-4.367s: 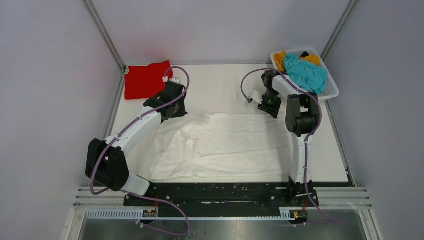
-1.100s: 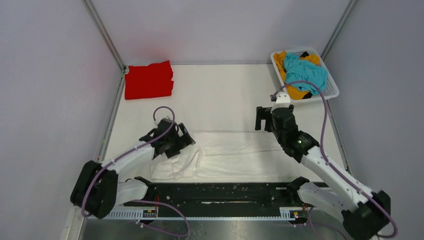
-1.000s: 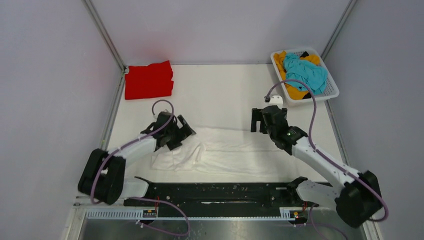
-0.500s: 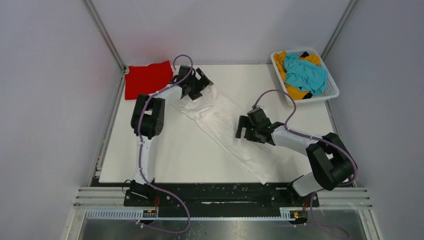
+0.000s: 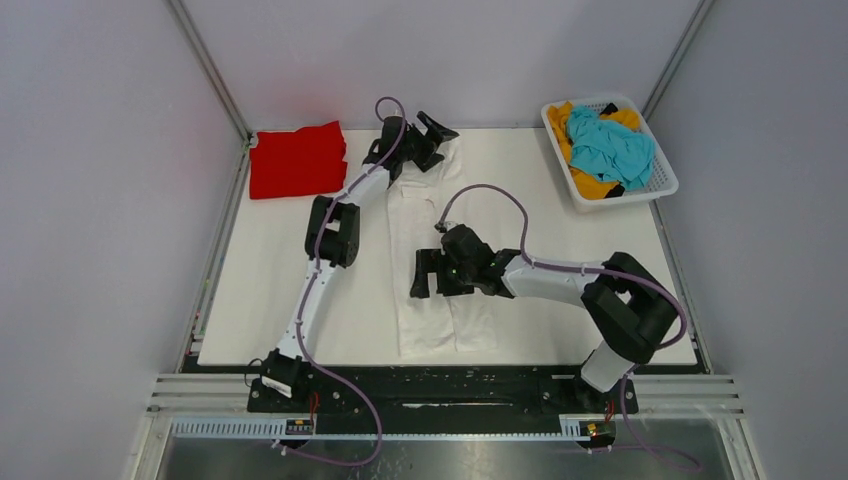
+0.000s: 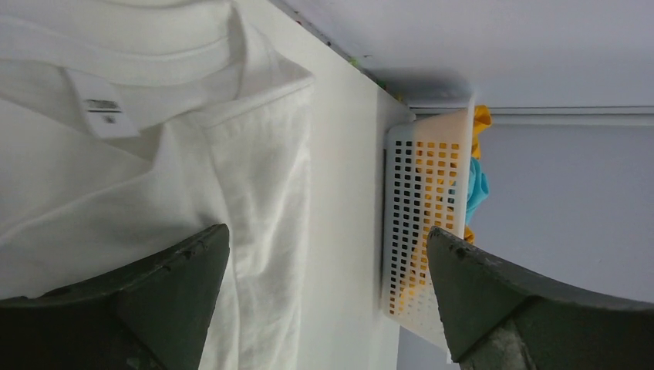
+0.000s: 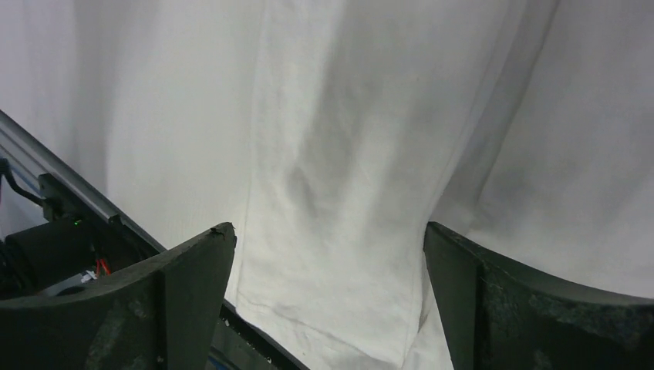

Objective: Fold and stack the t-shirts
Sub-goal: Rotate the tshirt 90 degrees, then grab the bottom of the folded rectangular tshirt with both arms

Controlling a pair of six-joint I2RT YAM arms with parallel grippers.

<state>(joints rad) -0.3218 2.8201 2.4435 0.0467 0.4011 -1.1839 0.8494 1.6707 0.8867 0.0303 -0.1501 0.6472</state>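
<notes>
Neck tag [image 6: 100, 112]: print too small to read
White t-shirt [image 5: 445, 330]: long strip, centre frame
Left jaws: apart
Right jaws: apart

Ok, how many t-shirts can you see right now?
4. A white shirt lies along the middle of the table, a red shirt sits folded far left, and a teal shirt and an orange-yellow shirt fill the basket, which may hide more.

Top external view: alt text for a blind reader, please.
A white t-shirt lies centre, folded into a long strip, left gripper at its far end, right gripper over its middle. A folded red t-shirt lies far left; a basket holds a teal shirt and an orange-yellow shirt far right.
</notes>
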